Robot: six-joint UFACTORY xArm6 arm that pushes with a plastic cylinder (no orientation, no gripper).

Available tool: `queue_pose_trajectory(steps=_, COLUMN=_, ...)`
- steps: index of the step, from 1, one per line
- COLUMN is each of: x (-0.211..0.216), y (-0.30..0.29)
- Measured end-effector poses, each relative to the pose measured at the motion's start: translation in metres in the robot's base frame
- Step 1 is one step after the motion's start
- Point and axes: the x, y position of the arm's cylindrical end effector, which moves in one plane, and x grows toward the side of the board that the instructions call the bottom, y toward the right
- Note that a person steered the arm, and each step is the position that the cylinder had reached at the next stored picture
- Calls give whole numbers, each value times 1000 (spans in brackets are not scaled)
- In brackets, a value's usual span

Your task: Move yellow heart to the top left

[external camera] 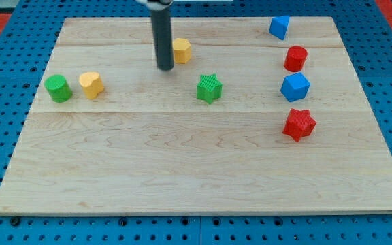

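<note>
The yellow heart [92,84] lies on the wooden board [182,170] at the view's left, just right of a green block [58,88]. My tip [165,67] is at the view's top middle, well to the right of the yellow heart and apart from it. The tip stands just left of a second yellow block [182,50], whose left side the rod partly hides.
A green star [209,88] lies near the middle. At the view's right are a blue block [279,27] at the top, a red cylinder [295,58], a blue block [295,87] and a red star [299,124].
</note>
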Motion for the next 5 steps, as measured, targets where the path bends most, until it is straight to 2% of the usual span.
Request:
queue_pose_trajectory(steps=1, x=70, y=-81)
queue_pose_trajectory(steps=2, x=52, y=-138)
queue_pose_trajectory(steps=3, x=-7, y=-83)
queue_pose_trajectory(steps=4, x=-47, y=-39)
queue_pose_trajectory(steps=5, x=-25, y=55)
